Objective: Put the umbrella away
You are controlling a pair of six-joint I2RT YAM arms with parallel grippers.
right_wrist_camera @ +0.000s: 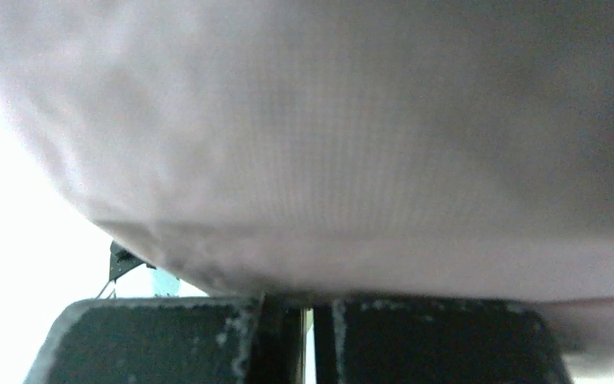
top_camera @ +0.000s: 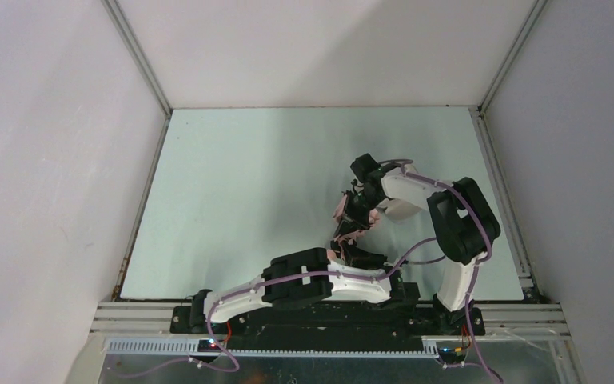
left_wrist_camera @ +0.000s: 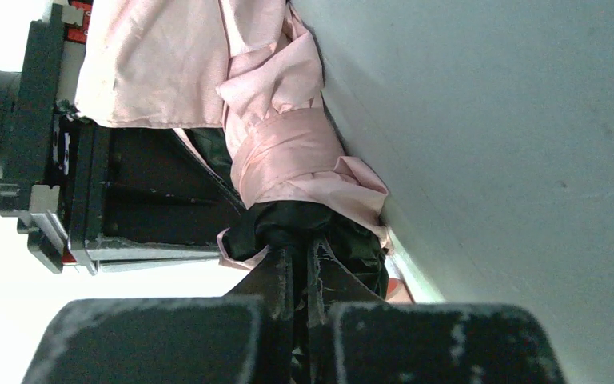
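At the dark end of the umbrella [left_wrist_camera: 280, 160], left pincer [left_wrist_camera: 305, 276] clamps shut, anchoring it; farther up, right pincer [right_wrist_camera: 308, 316] pinches shut on, seemingly, pink fabric to gather it.

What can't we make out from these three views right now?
- Top view: umbrella too small; handle and shaft indistinguishable.
- Left wrist: umbrella's upper end cut off by the top edge; left gripper, shut, covers the dark part it pinches.
- Right wrist: blurred fabric fills the frame, hiding the scene; unclear whether the shut right gripper pinches it.
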